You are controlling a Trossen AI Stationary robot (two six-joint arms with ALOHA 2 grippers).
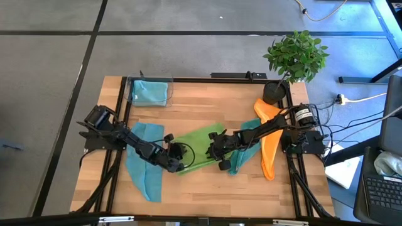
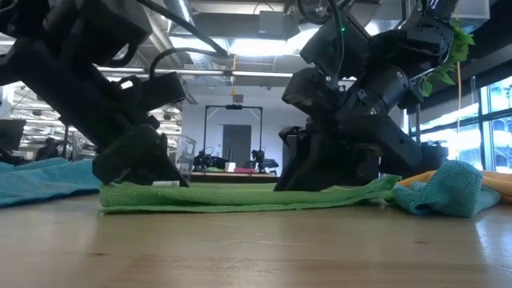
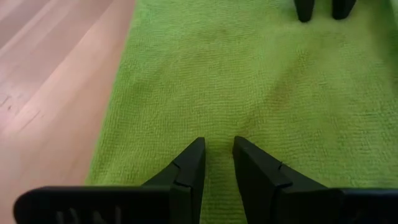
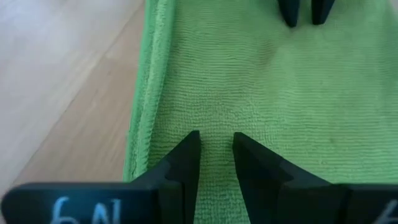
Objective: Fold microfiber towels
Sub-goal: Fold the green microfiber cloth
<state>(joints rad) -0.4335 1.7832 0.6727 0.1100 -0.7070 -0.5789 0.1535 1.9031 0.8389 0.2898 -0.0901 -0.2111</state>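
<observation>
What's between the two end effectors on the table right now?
Only bare lime green towel: the high view shows the left end effector and right end effector at its opposite ends; both wrist views show uncovered green cloth between them.

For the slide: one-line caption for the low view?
Both hands, left and right, press down on the flat green towel on the table.
</observation>
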